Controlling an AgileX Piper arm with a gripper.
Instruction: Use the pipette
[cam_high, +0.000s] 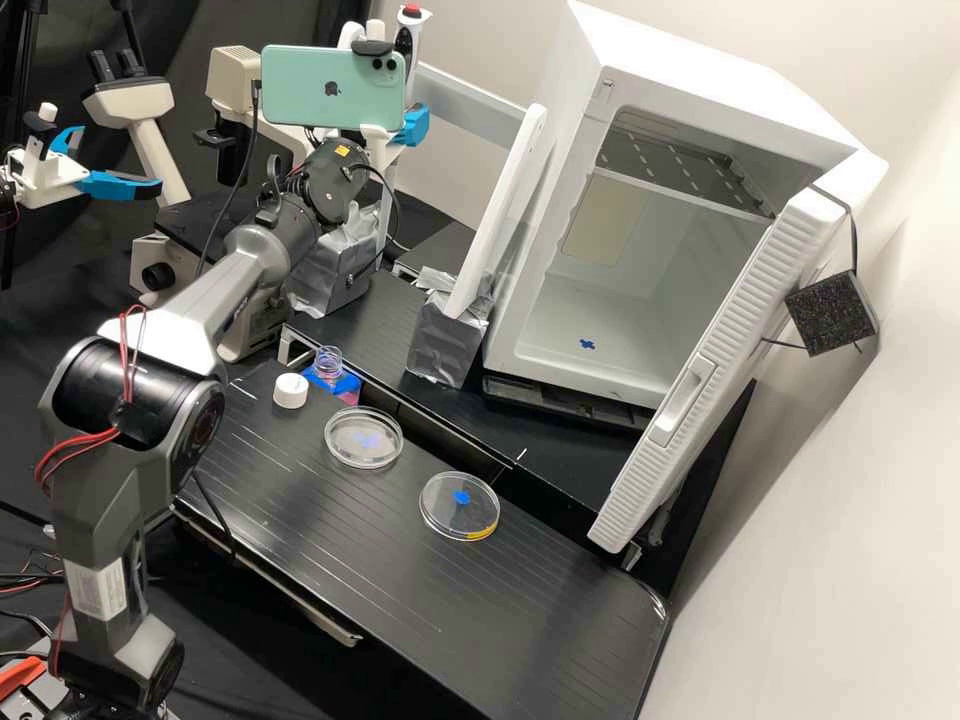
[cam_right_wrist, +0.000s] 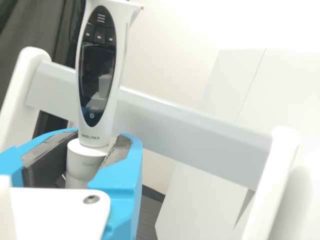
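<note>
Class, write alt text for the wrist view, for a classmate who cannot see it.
A white pipette with a dark oval panel is gripped at its lower collar between the blue fingers of the end effector. Behind it, a pale grey bar runs between two white posts.

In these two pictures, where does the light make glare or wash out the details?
High view: short bright streaks, probably glints, on the black benchtop, and a shiny rim on the petri dish with the yellow mark. Wrist view: the wall is washed out almost to white; a pale reflection on the electronic pipette's dark display.
</note>
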